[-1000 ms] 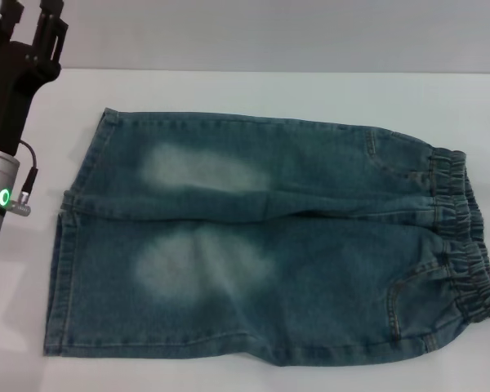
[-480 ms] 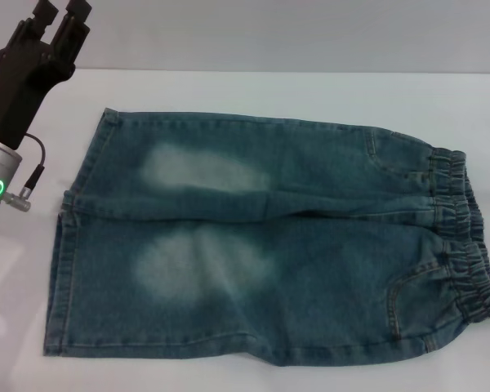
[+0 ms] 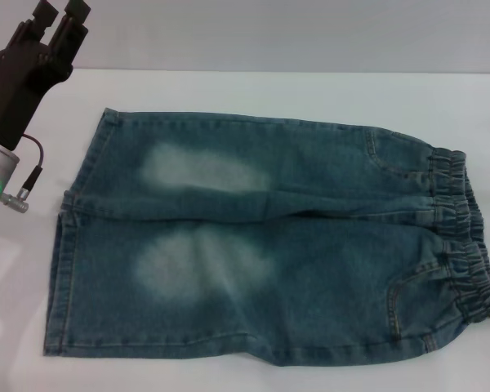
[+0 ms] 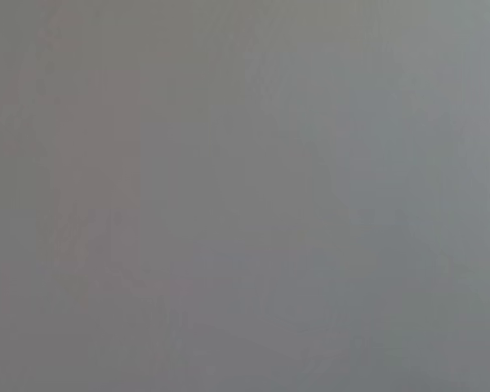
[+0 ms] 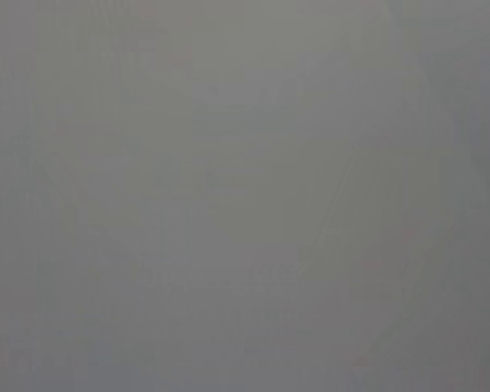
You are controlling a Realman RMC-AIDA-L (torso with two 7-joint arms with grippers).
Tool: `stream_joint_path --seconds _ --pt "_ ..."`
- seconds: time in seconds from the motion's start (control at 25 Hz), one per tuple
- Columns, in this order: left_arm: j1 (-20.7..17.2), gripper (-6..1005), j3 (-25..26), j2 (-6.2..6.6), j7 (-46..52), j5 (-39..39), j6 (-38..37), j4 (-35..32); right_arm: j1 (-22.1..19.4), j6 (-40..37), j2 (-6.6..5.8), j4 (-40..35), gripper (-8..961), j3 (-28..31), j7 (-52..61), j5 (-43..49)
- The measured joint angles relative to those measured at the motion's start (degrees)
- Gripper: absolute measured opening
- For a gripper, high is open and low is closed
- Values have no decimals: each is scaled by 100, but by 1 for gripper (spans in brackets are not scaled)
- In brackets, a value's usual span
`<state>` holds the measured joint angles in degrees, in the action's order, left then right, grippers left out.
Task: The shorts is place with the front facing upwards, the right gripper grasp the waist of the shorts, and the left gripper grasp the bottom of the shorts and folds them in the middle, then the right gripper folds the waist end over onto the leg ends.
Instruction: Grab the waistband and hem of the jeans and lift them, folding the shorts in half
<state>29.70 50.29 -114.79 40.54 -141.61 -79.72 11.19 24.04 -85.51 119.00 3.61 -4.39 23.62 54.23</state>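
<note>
Shorts (image 3: 269,245): long blue-green denim, spread flat and front up on the white table (image 3: 253,90), lying crosswise in the head view.
Waist (image 3: 461,237): gathered elastic band in darker ridged folds, at the robot's right end of the garment; a curved stitched pocket edge sits just inside it on the near leg, a shorter one on the far leg.
Bottom of the shorts (image 3: 65,245): two straight hemmed leg openings with a stitched edge, at the robot's left end; the far leg's hem sits slightly further right than the near one.
Fading: one pale patch on each thigh, both toward the hem half.
Centre seam: a soft crease running between the two legs from hems to waist.
Left gripper (image 3: 61,11): at the far left corner of the table, well apart from the shorts and off the cloth; its two dark fingers point away from the robot with only a narrow gap between them, holding nothing.
Left arm: silver wrist with a green ring light, left of the hems.
Right gripper: not visible.
Wrist views: plain grey only.
</note>
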Motion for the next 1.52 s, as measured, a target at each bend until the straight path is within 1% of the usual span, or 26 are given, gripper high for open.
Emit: stream_joint_path --seconds 0.32,1.52 --pt "-25 601 9 -23 14 2 0 -3 -16 0 0 18 690 -1 2 0" --pt "-17 599 50 -25 75 3 132 -11 12 126 0 43 690 -1 2 0"
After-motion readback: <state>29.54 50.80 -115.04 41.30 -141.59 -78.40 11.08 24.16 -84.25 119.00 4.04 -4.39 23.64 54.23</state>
